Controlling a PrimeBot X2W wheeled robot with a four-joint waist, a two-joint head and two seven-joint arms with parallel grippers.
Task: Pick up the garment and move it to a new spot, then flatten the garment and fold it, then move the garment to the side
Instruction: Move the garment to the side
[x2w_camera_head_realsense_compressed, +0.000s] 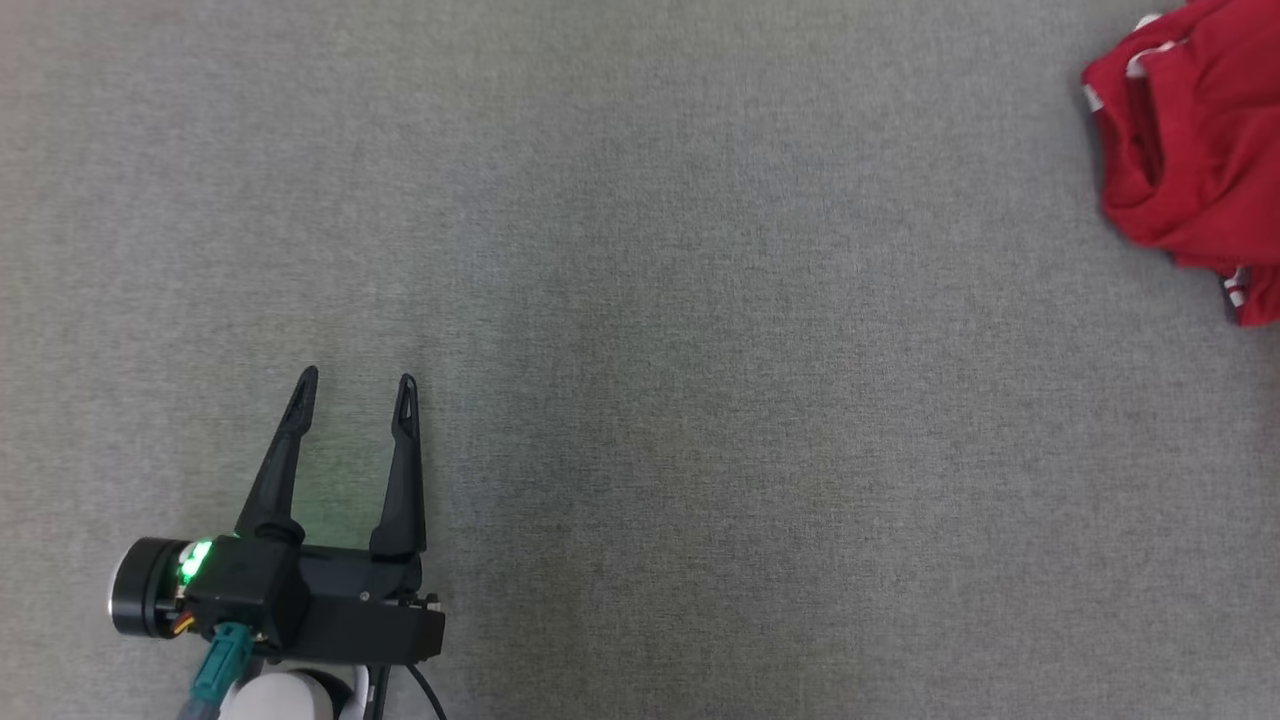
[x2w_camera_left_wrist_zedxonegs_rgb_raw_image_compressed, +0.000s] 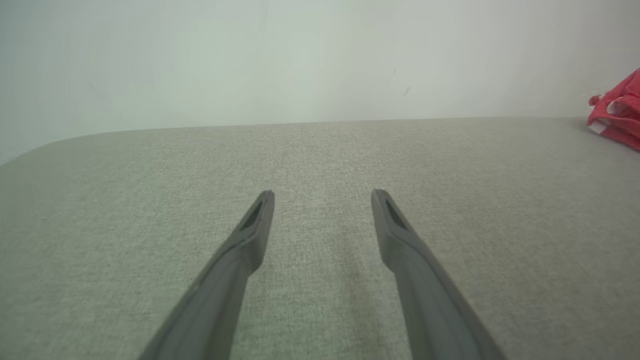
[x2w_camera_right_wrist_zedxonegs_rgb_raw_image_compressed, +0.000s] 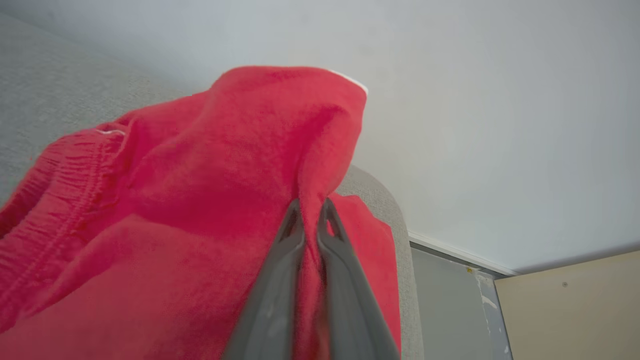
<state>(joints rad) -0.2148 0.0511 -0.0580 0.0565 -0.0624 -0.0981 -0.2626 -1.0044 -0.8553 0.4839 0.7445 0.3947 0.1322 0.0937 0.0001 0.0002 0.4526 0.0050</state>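
The garment (x2w_camera_head_realsense_compressed: 1190, 150) is red with white trim, bunched at the far right edge of the grey surface in the head view. It also shows as a small red heap (x2w_camera_left_wrist_zedxonegs_rgb_raw_image_compressed: 617, 112) at the right edge of the left wrist view. In the right wrist view a fold of the red garment (x2w_camera_right_wrist_zedxonegs_rgb_raw_image_compressed: 210, 200) is pinched between my right gripper (x2w_camera_right_wrist_zedxonegs_rgb_raw_image_compressed: 310, 210), whose fingers are shut on the cloth. My left gripper (x2w_camera_head_realsense_compressed: 355, 390) is at the lower left of the head view, open, with nothing between its fingers (x2w_camera_left_wrist_zedxonegs_rgb_raw_image_compressed: 257, 225), far from the garment.
The grey fabric surface (x2w_camera_head_realsense_compressed: 700, 350) spreads wide between my left gripper and the garment. A pale wall (x2w_camera_left_wrist_zedxonegs_rgb_raw_image_compressed: 320, 55) stands behind the surface's far edge. The right wrist view shows the surface's rounded corner (x2w_camera_right_wrist_zedxonegs_rgb_raw_image_compressed: 385, 200), a baseboard and a tan floor (x2w_camera_right_wrist_zedxonegs_rgb_raw_image_compressed: 570, 310) beyond it.
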